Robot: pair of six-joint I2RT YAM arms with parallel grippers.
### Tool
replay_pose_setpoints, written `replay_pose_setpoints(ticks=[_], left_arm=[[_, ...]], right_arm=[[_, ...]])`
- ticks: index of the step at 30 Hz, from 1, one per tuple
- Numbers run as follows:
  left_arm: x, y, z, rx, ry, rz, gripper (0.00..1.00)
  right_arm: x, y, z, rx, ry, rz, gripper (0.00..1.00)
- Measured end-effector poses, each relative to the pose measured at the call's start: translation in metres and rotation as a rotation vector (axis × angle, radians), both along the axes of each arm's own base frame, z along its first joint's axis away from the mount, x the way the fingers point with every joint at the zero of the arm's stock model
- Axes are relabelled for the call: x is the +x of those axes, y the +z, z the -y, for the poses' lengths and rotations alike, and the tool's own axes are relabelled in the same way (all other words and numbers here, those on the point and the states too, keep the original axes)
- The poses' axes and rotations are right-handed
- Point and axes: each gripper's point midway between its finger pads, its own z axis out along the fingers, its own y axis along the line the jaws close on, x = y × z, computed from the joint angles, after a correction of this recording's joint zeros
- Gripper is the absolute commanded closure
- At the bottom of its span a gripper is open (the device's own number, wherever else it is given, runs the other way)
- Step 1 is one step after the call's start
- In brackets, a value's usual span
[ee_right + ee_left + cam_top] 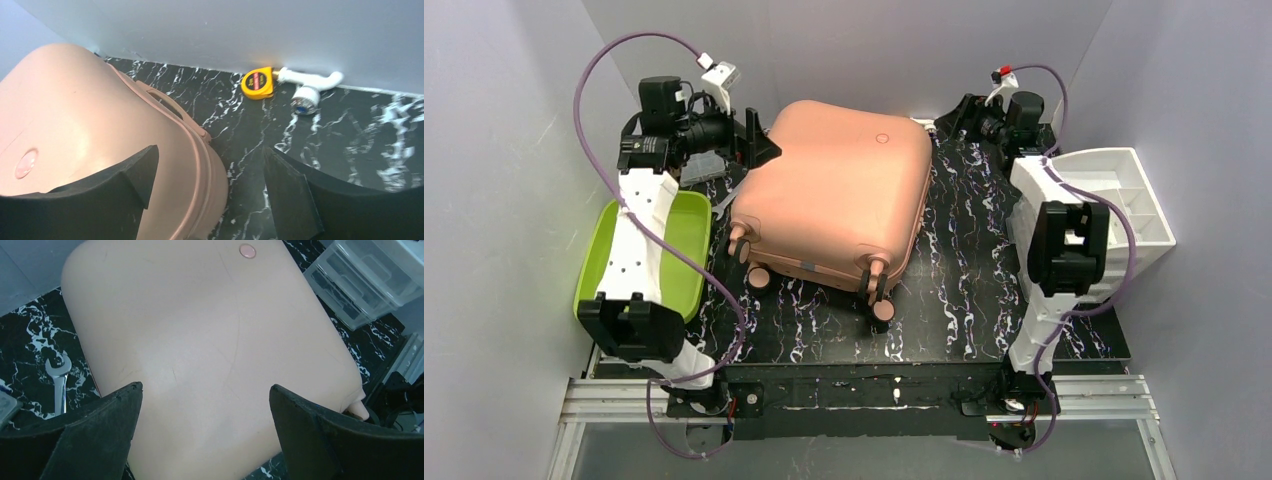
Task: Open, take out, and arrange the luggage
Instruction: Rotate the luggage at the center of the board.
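Overall: the closed salmon-pink luggage (834, 190) lies flat in the middle of the black marbled table (964, 310), turned slightly, its wheels (882, 310) toward the near edge.
Left gripper (759, 140): jaws wide apart and holding nothing, hovering above the shell at the suitcase's far-left corner.
Right gripper (969, 115): jaws also spread and empty at the far-right corner, with one finger over the shell and the other over bare table.
Likely reason: both arms flank the far end, probably to find the seam and lift the lid; opening has not begun.
Sides: a lime-green tray (686, 215) sits on the left and a white drawer organizer (1124, 175) on the right, probably waiting for the contents.
Left wrist view adds: a small wrench (60, 380) on the table just beside the shell.
Right wrist view adds: the side seam and carry handle (167, 102), plus a yellow tape measure (257, 82) and a white pipe fitting (310, 85) against the far wall.
Top view adds: both arms and the wheels together.
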Motion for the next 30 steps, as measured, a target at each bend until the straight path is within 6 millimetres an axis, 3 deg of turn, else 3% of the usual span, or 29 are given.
replay_pose_setpoints(ticks=[4,7,11,15,20,25,30], left_arm=[[0.04,-0.007,0.001,-0.045,0.029,-0.036,0.02],[0.096,-0.051,-0.001,-0.084,0.077,-0.153,0.02],[0.153,-0.121,0.001,-0.15,0.121,-0.329,0.02],[0.174,-0.11,0.001,-0.191,0.127,-0.296,0.02],[0.188,-0.108,0.022,-0.209,0.097,-0.254,0.02],[0.199,-0.113,0.041,-0.219,0.076,-0.22,0.02],[0.202,-0.111,0.085,-0.211,0.011,-0.162,0.02]], right_arm=[[0.014,-0.032,-0.009,0.079,0.029,-0.083,0.16],[0.016,-0.046,-0.013,0.106,0.044,-0.118,0.15],[0.016,-0.047,-0.019,0.134,0.077,-0.118,0.14],[0.019,-0.037,-0.027,0.179,0.13,-0.094,0.13],[0.02,-0.03,-0.029,0.324,0.194,-0.102,0.11],[0.026,-0.028,0.005,0.468,0.196,-0.12,0.08],[0.022,-0.019,0.034,0.446,0.202,-0.078,0.07]])
